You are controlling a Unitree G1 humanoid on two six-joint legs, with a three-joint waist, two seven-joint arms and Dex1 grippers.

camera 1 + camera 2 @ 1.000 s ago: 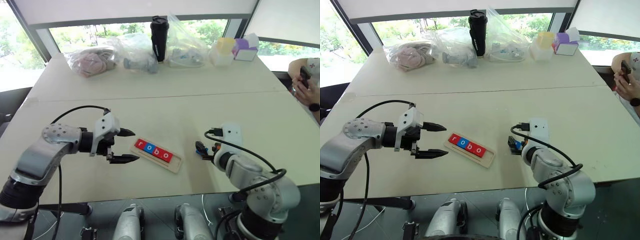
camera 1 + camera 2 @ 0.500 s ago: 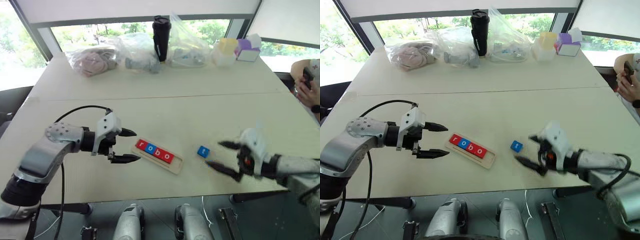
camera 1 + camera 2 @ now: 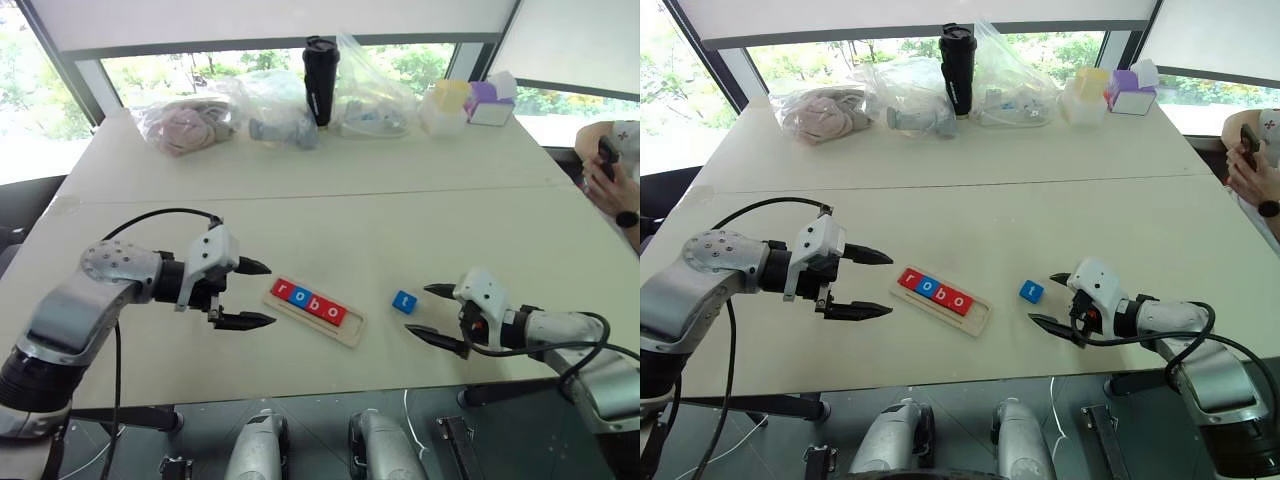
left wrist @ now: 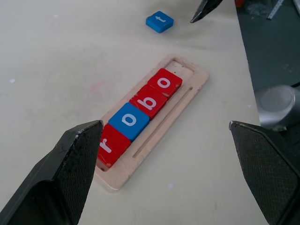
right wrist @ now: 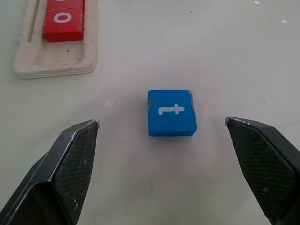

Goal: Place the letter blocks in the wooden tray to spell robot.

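1. Broadly, the wide pale beige table carries everything; at its far edge stand clear plastic bags and a tall black bottle, well apart from the work.
2. Near the front edge lies the long, narrow wooden tray of pale wood, set at a slant. Its groove holds four flat square letter blocks touching in a row: red r, blue o, red b, red o. One free place is at the tray's right end.
3. To the left of the tray, the left gripper hangs above the table with both black fingers spread wide and nothing between them.
4. To the right, the right gripper is low over the table, its fingers also wide apart and empty, pointing toward the last tile.
5. Finally, the small blue t block lies flat on the bare table, between the tray's right end and the right gripper, touching neither.
6. I judge the step in hand is to pick the t block. The wrist view shows it centred between the fingers, so the gripper should advance straight, lower, close on two opposite sides, and keep the letter's direction matching the row.
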